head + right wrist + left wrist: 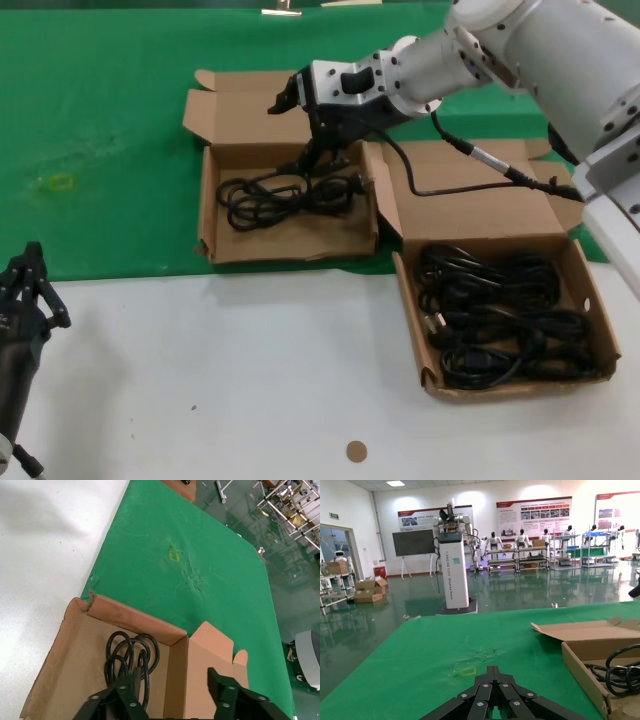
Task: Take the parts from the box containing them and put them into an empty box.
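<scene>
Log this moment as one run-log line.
right tool: open, over left box above cable bundle | right box: cables remain | left tool: parked near edge

Silver-grey arm segments joined by rounded joints, ending in black grippers.
The right arm (pixel 520 45) is clad in smooth pale shells with a metallic wrist ring studded with small screws; a black cable (pixel 470 165) is routed along it. The left gripper (pixel 25 300) is built from black linked bars fastened with silver screws.
</scene>
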Robot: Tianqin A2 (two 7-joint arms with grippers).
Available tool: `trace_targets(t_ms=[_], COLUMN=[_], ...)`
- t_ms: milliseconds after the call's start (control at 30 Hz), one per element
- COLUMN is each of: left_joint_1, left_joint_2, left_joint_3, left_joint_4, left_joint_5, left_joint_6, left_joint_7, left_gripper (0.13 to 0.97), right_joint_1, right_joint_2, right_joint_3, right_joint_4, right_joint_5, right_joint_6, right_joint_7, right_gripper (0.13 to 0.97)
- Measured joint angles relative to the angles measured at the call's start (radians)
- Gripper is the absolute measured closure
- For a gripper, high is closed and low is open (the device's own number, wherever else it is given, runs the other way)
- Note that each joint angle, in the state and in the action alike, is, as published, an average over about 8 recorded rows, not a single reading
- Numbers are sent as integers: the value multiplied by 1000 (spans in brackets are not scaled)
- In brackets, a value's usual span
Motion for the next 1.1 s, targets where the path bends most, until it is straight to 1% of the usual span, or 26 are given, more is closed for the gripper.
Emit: trace_targets(t_ms=[33, 167, 267, 433, 467, 567, 733, 833, 867, 967, 1100], left_joint_1=[0, 0, 0, 0, 0, 0, 0, 0, 0, 0, 0], left_joint_2=[0, 0, 0, 0, 0, 0, 0, 0, 0, 0, 0], left_joint_3=[0, 0, 0, 0, 0, 0, 0, 0, 0, 0, 0], left_joint_4=[0, 0, 0, 0, 0, 0, 0, 0, 0, 0, 0], left_joint_5=[0, 0, 0, 0, 0, 0, 0, 0, 0, 0, 0], left_joint_6=[0, 0, 0, 0, 0, 0, 0, 0, 0, 0, 0], left_joint_7=[0, 0, 0, 0, 0, 0, 0, 0, 0, 0, 0], left_gripper=[952, 949, 947, 905, 897, 880, 793, 741, 741, 741, 635], right_joint_1=[0, -15, -45, -124, -143, -200, -302, -364, -384, -444, -526], right_joint_2=[0, 3, 9, 24, 28, 39, 59, 71, 75, 87, 103], right_joint_3=[0, 6, 19, 52, 59, 83, 125, 151, 159, 185, 219], right_joint_4=[0, 15, 45, 124, 142, 200, 300, 362, 382, 444, 526], right_joint_5=[0, 4, 12, 34, 39, 55, 82, 99, 104, 121, 143], right_joint_6=[0, 9, 26, 72, 83, 116, 175, 211, 223, 258, 306], right_joint_7=[0, 5, 15, 44, 51, 71, 108, 130, 137, 159, 188], right_gripper=[642, 642, 560, 421, 421, 358, 252, 252, 252, 216, 167])
